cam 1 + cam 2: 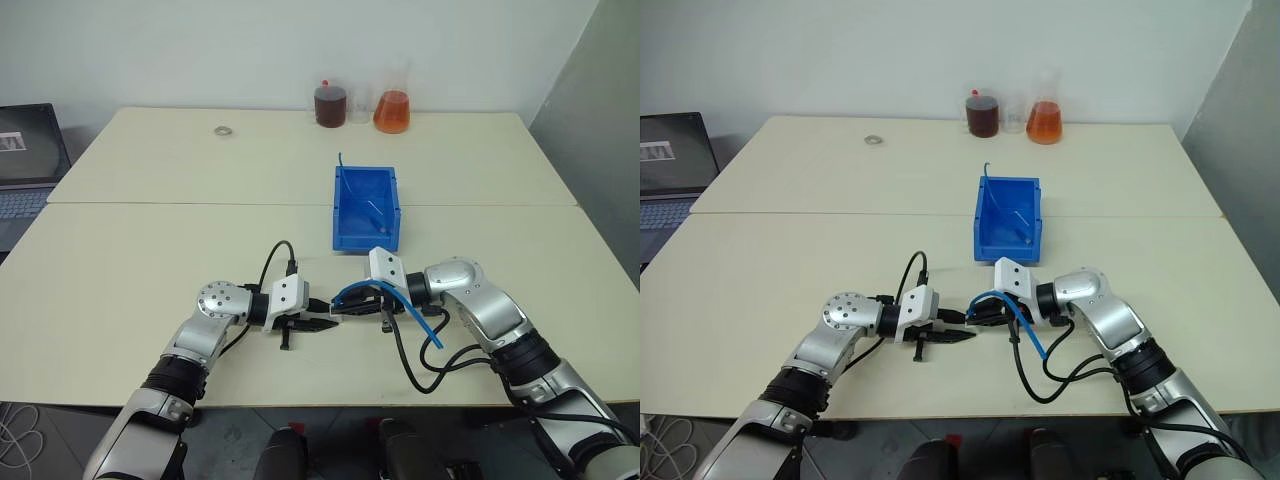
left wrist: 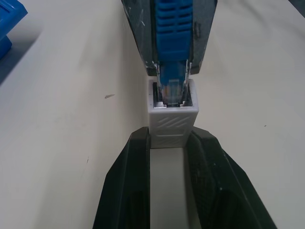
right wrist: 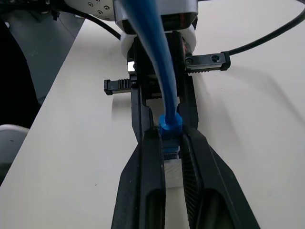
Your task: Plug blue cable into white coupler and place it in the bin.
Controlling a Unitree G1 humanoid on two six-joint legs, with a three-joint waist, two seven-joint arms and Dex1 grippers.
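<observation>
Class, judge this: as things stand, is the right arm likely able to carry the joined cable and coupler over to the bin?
Probably yes. The bin stands just beyond the right gripper, with bare table between; the left gripper must let go of the coupler first.

- Desk (image 1: pixel 150 250): pale cream, two tops butted along a seam crossing under the bin.
- Bin (image 1: pixel 366 208): blue, open-topped, straddling the seam, its far end on the far top.
- Far edge beyond the bin: dark jar (image 1: pixel 330 104), clear glass (image 1: pixel 360 106), orange flask (image 1: pixel 392 106).
- Small ring (image 1: pixel 223 130): far left of the bin.
</observation>
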